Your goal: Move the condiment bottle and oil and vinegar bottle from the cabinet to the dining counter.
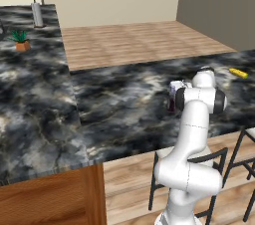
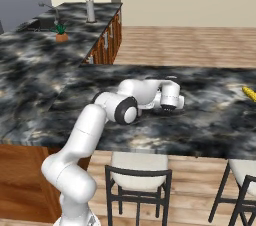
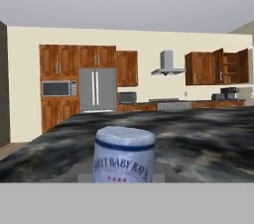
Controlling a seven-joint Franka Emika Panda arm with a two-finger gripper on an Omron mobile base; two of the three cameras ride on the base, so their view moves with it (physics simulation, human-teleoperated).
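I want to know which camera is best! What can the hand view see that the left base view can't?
Hand view: the far kitchen wall with the cabinet standing open, a steel fridge and a range hood.
Left base view: a potted plant, a stool and the wooden floor.
Both: the condiment bottle on the dining counter.

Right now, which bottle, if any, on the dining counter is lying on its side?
None: the yellow thing at the far right of the dining counter looks like a corn cob. The labelled condiment bottle stands upright at the gripper.
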